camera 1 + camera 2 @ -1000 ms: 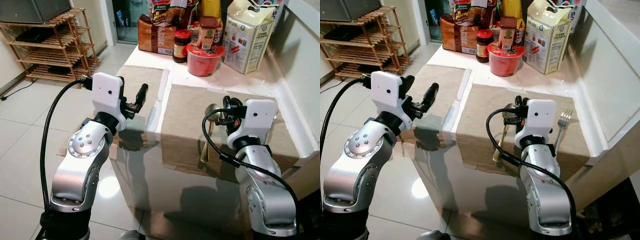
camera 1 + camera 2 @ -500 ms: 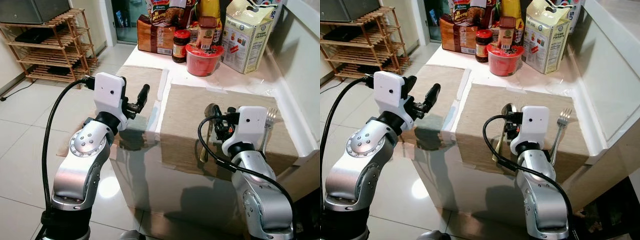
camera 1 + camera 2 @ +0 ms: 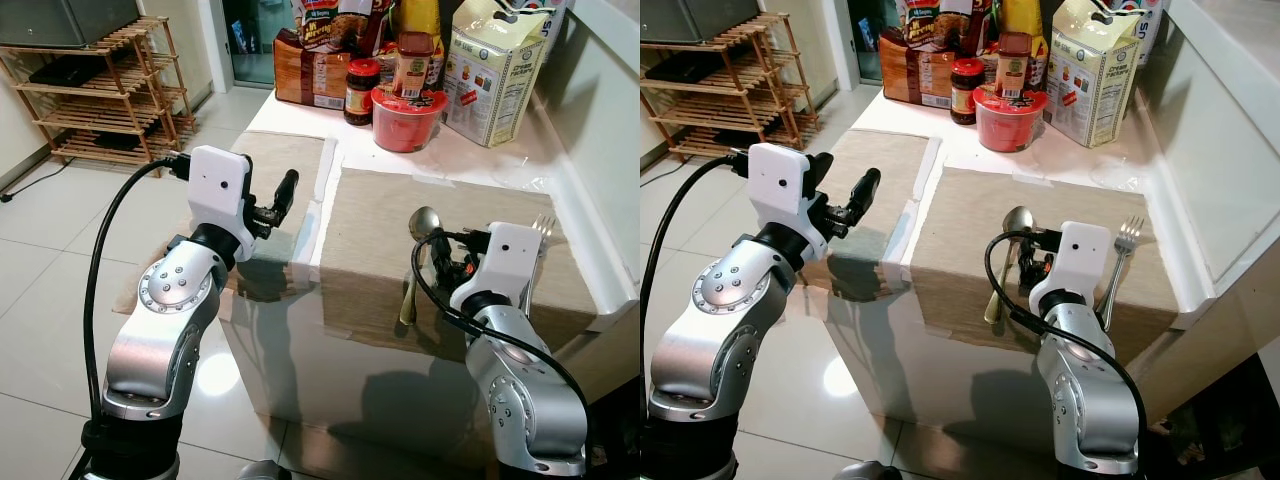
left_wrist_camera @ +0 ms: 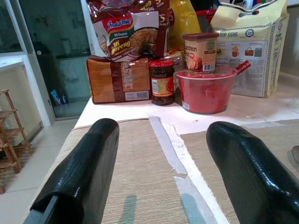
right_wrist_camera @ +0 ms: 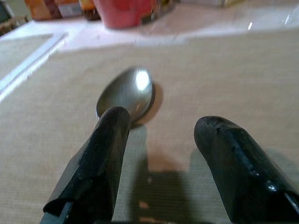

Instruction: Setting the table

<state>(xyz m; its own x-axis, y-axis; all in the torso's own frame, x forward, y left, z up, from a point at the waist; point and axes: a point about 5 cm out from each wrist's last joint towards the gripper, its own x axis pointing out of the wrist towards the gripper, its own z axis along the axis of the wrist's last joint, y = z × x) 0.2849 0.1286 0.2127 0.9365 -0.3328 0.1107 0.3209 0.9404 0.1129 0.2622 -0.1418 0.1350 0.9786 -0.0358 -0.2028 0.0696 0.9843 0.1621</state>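
Right gripper (image 5: 154, 168): jaws wide, holding nothing, low over the near placemat (image 3: 970, 215). Spoon (image 3: 1006, 252) lies on the mat at the gripper's 10 o'clock, bowl away from the robot, handle end reaching the table's near edge. Fork (image 3: 1118, 262) at the gripper's 3 o'clock.

Risk: the right wrist cable (image 3: 992, 268) hangs beside the handle; pulling back could nudge the spoon off the edge.

Left gripper (image 4: 161, 175): jaws wide, empty, over the 2nd placemat (image 3: 275, 165). Red bowl (image 3: 408, 118) and groceries at 12 o'clock.
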